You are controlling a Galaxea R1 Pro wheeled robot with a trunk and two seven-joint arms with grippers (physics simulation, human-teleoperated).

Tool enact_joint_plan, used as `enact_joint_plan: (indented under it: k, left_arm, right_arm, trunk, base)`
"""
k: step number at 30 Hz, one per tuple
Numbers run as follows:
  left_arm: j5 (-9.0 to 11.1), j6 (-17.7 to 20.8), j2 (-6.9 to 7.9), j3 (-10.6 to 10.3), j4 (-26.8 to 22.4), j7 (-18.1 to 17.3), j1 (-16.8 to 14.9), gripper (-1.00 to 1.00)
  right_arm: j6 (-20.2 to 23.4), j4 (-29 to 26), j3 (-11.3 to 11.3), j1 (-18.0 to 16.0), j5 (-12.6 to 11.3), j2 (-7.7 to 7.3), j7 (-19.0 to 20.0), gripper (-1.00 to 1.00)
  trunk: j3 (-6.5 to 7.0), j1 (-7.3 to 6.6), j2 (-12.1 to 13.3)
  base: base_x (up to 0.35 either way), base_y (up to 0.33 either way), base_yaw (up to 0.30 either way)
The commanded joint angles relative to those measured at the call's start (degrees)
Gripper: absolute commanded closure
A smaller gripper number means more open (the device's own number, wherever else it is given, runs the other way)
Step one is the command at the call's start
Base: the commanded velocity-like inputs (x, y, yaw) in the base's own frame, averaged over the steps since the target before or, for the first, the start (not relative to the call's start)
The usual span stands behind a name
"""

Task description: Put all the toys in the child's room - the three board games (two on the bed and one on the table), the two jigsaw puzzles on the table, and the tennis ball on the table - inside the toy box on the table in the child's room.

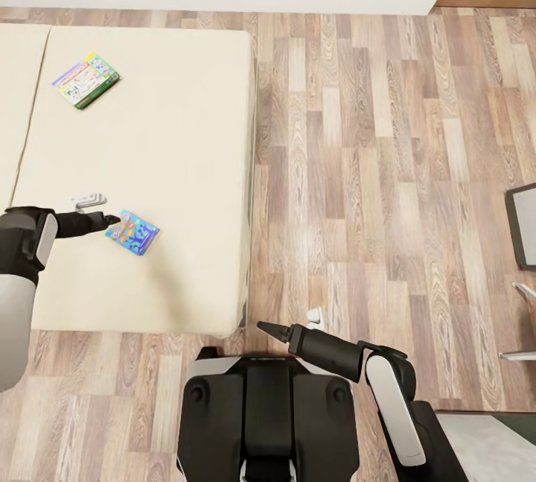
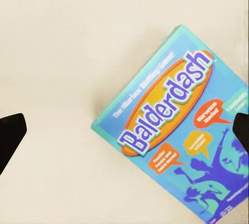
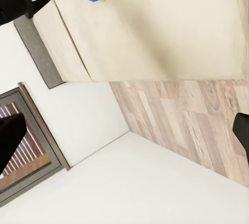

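Left jaws [image 1: 112,220] spread wide over the bed [image 1: 186,169], holding nothing; tips just beside the near edge of the small blue board game [image 1: 132,232], labelled Balderdash in the left wrist view [image 2: 179,130]. Box flat on the mattress, skewed to the finger line, one fingertip [image 2: 10,135] well off on bare mattress, the other [image 2: 243,130] over the box's far side.

Risks from here, judged only:
- Skew: closing as aligned likely grips across a corner, so box pivots or squirts out. Needs wrist yaw first.
- Flat, thin box on soft mattress: little edge to bite; pressing down may sink it, tips skate over the cover.
- Offset: box sits toward one finger, so one-sided contact would shove it along the bed rather than clamp it.

Second board game [image 1: 85,80], green-edged, lying further up the bed, well apart, untouched.

Right jaws [image 1: 272,329] hanging over the wood floor [image 1: 372,169] near the bed corner, empty, tips wide apart in the right wrist view.

Grey edges at the head view's right margin too cropped to identify.
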Motion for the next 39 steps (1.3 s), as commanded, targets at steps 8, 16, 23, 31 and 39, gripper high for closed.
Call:
enact_joint_plan:
  k: [8, 16, 23, 31, 39]
  left_arm:
    - [-0.4, -0.7, -1.41, 0.1, -0.1, -0.3, -1.3, -1.0]
    - [-0.4, -1.7, -1.5, -0.1, -0.1, -0.3, -1.4, -1.0]
    - [-0.4, -2.0, -1.37, -0.1, -0.1, -0.3, -1.4, -1.0]
    - [-0.3, -1.9, -1.28, -0.2, -0.1, -0.7, -1.4, -1.0]
    - [-0.2, -1.5, 0.06, 0.1, -0.1, -6.0, -2.3, -1.0]
  right_arm:
    - [0.2, 0.0, -0.1, 0.0, 0.5, 0.03, 0.4, -1.0]
    - [0.2, 0.0, -0.1, 0.0, 0.5, 0.03, 0.4, -1.0]
    - [0.2, 0.0, -0.1, 0.0, 0.5, 0.03, 0.4, -1.0]
    - [0.2, 0.0, 0.0, 0.0, 0.5, 0.03, 0.4, -1.0]
    - [0.2, 0.0, 0.0, 0.0, 0.5, 0.02, 0.4, -1.0]
  trunk:
    - [-0.78, 0.03, -0.1]
    - [-1.51, 0.03, -0.1]
    - [-2.15, 0.03, -0.1]
    - [-2.88, 0.03, -0.1]
    - [-3.61, 0.03, -0.1]
  base:
    - [0.0, 0.0, 0.0]
    - [0.0, 0.0, 0.0]
    - [0.0, 0.0, 0.0]
    - [0.0, 0.0, 0.0]
    - [0.0, 0.0, 0.0]
